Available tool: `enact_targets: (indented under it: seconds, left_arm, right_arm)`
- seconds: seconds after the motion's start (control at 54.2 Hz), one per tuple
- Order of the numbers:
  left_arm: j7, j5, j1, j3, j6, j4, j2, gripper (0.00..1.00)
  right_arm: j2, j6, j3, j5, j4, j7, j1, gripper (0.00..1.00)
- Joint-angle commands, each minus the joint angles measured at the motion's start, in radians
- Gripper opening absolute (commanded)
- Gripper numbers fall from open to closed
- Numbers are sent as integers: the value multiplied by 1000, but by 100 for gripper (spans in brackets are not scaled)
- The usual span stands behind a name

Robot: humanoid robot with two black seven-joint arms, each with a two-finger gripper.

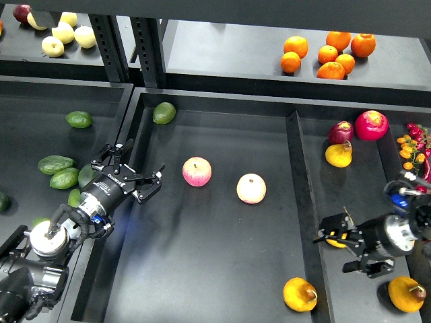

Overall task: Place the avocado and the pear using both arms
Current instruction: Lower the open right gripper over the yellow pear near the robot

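A green teardrop-shaped avocado [163, 112] lies in the far left corner of the middle tray [202, 269]. A golden pear [300, 294] with a brown stem lies at the tray's near right corner. My left gripper [137, 168] is open and empty over the tray's left edge, left of a pink apple [196, 171]. My right gripper [345, 250] is open, low in the right bin. It covers most of a row of pears there; only a sliver of one [334, 241] shows by its upper finger.
A second, paler apple [251, 188] lies mid-tray. Several avocados [55, 164] lie in the left bin. The right bin holds another pear [406, 294], a yellow fruit [339, 155] and red fruits [371, 124]. Oranges [328, 54] and pale apples [64, 32] sit on the back shelf.
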Motion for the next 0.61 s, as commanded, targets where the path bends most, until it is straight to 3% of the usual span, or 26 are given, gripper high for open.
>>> enact_targets:
  seconds: [0.0, 0.59]
  left_arm:
    - [0, 1, 0, 1, 0, 0, 0, 99]
    - [0, 1, 18, 1, 0, -5, 0, 99]
  right_arm:
    - [35, 0, -53, -9, -4, 0, 21, 100]
    - [155, 0, -193, -84, -97, 0, 52, 99]
